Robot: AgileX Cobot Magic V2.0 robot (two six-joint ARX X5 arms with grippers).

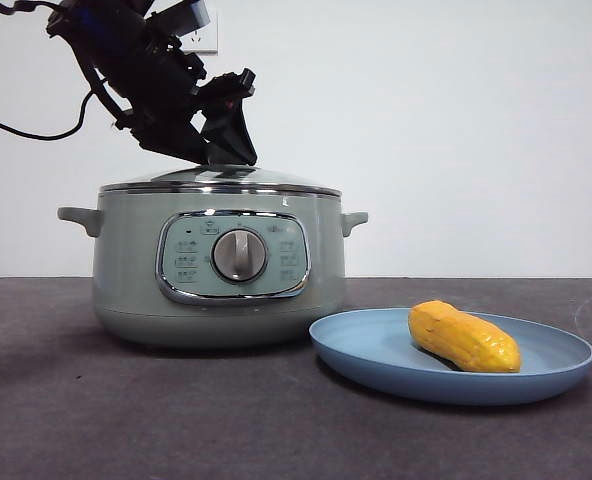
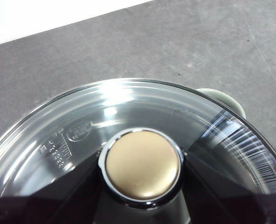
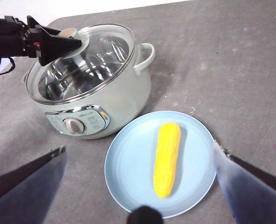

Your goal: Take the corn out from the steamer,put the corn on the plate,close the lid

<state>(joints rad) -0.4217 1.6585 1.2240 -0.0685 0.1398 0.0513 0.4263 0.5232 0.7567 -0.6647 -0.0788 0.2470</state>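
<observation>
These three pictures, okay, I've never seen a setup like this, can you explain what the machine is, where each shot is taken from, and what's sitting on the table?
It is a robot with two arms at a dark table, each ending in a two-jaw gripper. One picture looks level across the table; the other two come from cameras on the arms' wrists.

On the table stand a pale green steamer and a blue plate with the corn lying on it.

The left gripper is at the knob of the glass lid, which sits on the steamer; its jaws flank the knob. The right gripper hangs open above the plate, holding nothing.
</observation>
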